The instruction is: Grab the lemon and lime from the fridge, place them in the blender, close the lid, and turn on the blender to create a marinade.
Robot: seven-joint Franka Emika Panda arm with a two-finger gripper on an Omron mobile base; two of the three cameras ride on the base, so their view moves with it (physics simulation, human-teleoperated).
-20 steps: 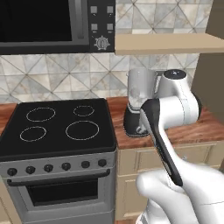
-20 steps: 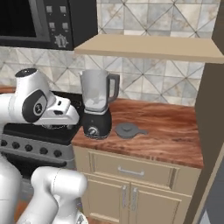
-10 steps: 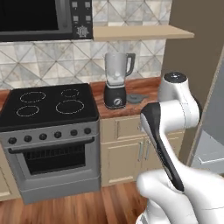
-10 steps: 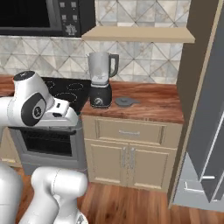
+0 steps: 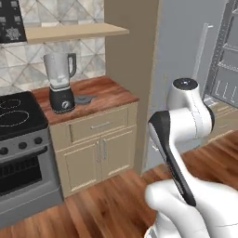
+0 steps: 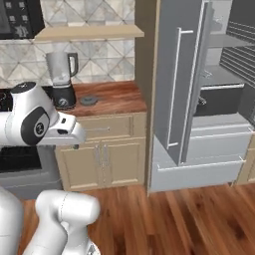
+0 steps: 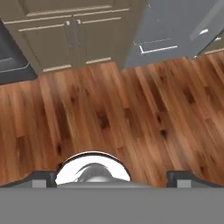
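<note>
Translucent grey-jarred blender (image 6: 62,79) with black base at ten o'clock on the wooden counter (image 6: 117,99); tall grey fridge (image 6: 182,74) open at two.
Dark round lid (image 6: 89,100) lying just beside blender. Gripper (image 7: 111,177) fingers spread wide, holding nothing, over bare plank floor (image 7: 131,113).

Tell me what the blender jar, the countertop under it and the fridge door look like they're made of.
Blender jar: translucent grey, probably plastic or glass; the tiles show faintly through it.
Countertop: reddish-brown wood, grain streaks, slight sheen.
Fridge door: flat matte grey, likely painted metal, with a long white bar handle.
</note>
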